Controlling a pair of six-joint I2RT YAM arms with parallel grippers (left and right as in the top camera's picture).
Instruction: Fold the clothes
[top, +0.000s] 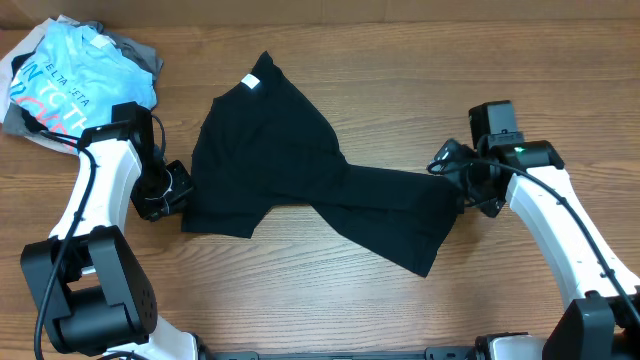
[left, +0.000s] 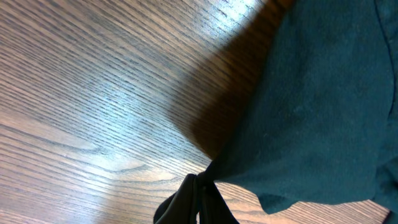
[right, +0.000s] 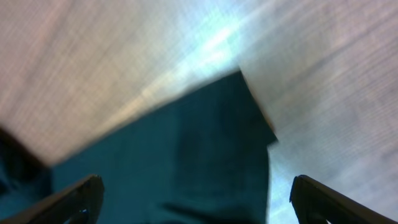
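The left jaws are pinching shut on the nearest edge of the black T-shirt (top: 290, 160), which is lying rumpled on the table (top: 300, 320) and stretching across to the right jaws, which are standing wide apart over its other end, fabric lying between them, gripping nothing.

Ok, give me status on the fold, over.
Left pincer shut on edge of black T-shirt. Right pincer open over its other end. Shirt rumpled, fold not done. Clothes pile at far corner, clear.
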